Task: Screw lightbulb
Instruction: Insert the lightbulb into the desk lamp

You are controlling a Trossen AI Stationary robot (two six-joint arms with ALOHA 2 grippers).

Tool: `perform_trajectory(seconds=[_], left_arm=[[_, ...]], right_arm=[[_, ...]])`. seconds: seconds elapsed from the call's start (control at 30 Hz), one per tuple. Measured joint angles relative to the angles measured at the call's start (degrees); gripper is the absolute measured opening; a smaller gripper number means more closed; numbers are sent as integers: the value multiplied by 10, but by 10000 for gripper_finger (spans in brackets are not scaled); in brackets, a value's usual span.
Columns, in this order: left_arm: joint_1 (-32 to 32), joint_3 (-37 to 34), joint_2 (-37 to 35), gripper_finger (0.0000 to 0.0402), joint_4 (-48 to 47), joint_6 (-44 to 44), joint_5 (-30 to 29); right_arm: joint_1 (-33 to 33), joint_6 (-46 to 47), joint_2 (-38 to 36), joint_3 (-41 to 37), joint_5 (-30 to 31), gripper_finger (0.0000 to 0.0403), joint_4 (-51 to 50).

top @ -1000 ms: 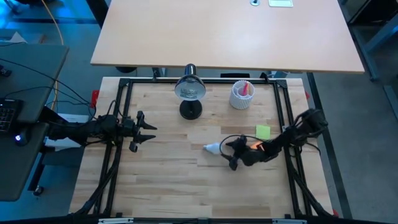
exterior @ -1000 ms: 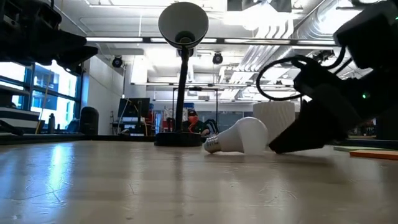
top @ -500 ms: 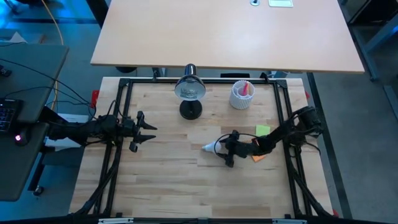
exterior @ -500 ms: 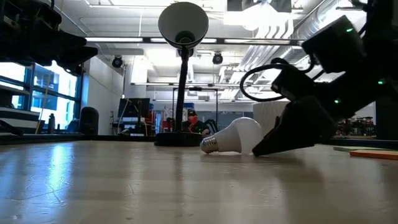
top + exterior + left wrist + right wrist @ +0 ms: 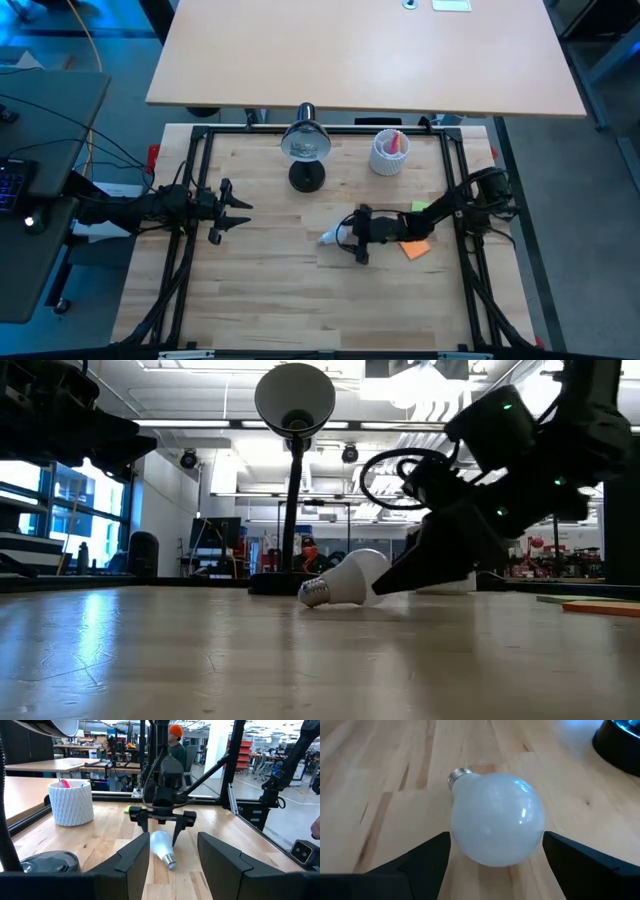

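the lightbulb (image 5: 329, 238) lies on its side on the wooden surface (image 5: 260, 290), screw base pointing away from my right pincer (image 5: 352, 237), long axis along my reach. my fingers (image 5: 420, 865) are spread on both sides of its round end, not pinching it. my left pincer (image 5: 238, 217) waits half spread, well apart.

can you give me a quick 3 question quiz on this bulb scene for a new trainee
1. True or false: the lightbulb is already screwed into the desk lamp.
2. Which claw has its fingers either side of the bulb? A) left claw B) right claw C) neither
3. Fill in: the bulb lies on its side on the wooden ____.

Key
1. False. The bulb lies on the table, apart from the lamp.
2. B. The right claw is open around the bulb's round end, not closed on it; the left claw waits open at the table's left side.
3. table
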Motion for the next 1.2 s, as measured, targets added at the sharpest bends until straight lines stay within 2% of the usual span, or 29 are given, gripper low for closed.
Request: perform_trajectory(seconds=[0.3, 0.4, 0.83, 0.97, 1.2], left_arm=[[0, 0, 0, 161, 0, 0, 0], [0, 0, 0, 161, 0, 0, 0], [0, 0, 0, 161, 0, 0, 0], [0, 0, 0, 161, 0, 0, 0], [0, 0, 0, 161, 0, 0, 0]], right_arm=[[-39, -101, 0, 37, -142, 316, 9], [-47, -125, 5, 51, -171, 316, -9], [-47, -112, 80, 87, -172, 316, -16], [-47, -94, 95, 100, -191, 314, 2], [-47, -41, 101, 122, -223, 281, -2]])
